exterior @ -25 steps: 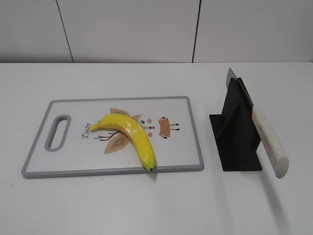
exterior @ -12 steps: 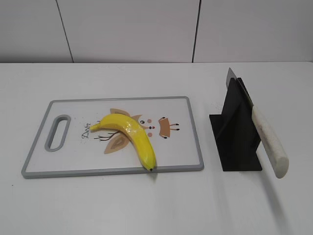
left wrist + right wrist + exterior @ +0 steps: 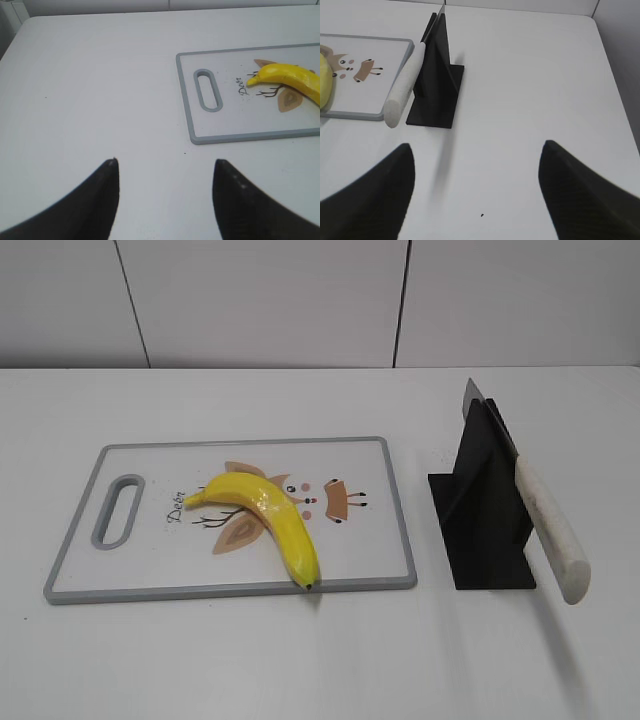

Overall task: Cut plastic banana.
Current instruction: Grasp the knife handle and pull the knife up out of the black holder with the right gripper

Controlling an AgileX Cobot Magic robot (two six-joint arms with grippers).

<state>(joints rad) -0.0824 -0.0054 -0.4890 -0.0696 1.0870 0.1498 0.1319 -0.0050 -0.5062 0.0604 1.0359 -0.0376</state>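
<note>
The yellow plastic banana (image 3: 265,515) lies whole on a white cutting board (image 3: 380,560) with a grey rim, its dark tip at the board's front edge. It also shows in the left wrist view (image 3: 292,80) and partly in the right wrist view (image 3: 324,82). A knife with a white handle (image 3: 550,530) rests slanted in a black stand (image 3: 485,510), also seen in the right wrist view (image 3: 405,82). My left gripper (image 3: 166,162) is open and empty over bare table, left of the board. My right gripper (image 3: 477,145) is open and empty, in front of the stand. Neither gripper shows in the exterior view.
The white table (image 3: 320,660) carries the board and the knife stand. The board has a handle slot (image 3: 118,510) at its left end. A white panelled wall (image 3: 300,300) stands behind the table. The table's right edge (image 3: 615,75) shows in the right wrist view.
</note>
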